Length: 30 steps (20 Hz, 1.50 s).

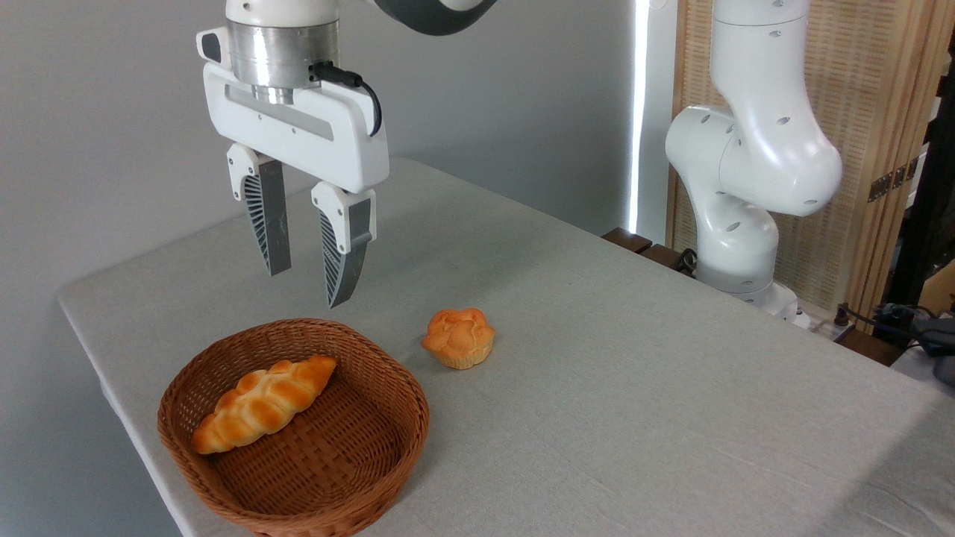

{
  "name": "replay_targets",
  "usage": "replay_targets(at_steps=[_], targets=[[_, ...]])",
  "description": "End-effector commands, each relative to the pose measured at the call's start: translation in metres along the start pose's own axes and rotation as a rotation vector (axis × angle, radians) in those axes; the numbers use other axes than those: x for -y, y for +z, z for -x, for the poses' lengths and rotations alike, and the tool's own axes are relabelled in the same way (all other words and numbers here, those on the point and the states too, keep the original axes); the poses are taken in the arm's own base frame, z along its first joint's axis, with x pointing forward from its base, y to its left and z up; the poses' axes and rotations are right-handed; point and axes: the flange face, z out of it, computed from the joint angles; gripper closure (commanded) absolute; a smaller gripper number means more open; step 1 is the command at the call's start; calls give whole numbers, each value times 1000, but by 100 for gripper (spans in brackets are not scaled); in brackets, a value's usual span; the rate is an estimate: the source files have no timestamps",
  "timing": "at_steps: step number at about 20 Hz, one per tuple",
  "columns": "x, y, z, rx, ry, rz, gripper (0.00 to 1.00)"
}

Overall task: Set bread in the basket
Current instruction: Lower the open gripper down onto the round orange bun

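End effector (pixel 307 287) hanging in air, fingers spread apart, holding nothing. Pointing down over back rim of basket (pixel 373 455). Bread (pixel 458 338) sitting on bench (pixel 634 388), lower and to right of end effector, not touching it. Bread lying just beside basket, outside it, near right rim. Long braided loaf (pixel 262 403) lying inside basket, slanted.

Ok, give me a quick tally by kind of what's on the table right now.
Round buns: 1, the bun on the cloth beside the basket
Braided loaves: 1, the braided loaf inside the basket
Baskets: 1, the basket
Total: 3
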Motion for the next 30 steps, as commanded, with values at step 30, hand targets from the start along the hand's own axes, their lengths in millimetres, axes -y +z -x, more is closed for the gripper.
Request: replay_targets(at_steps=[30], targets=[[-102, 156, 82, 389, 253, 175, 0]])
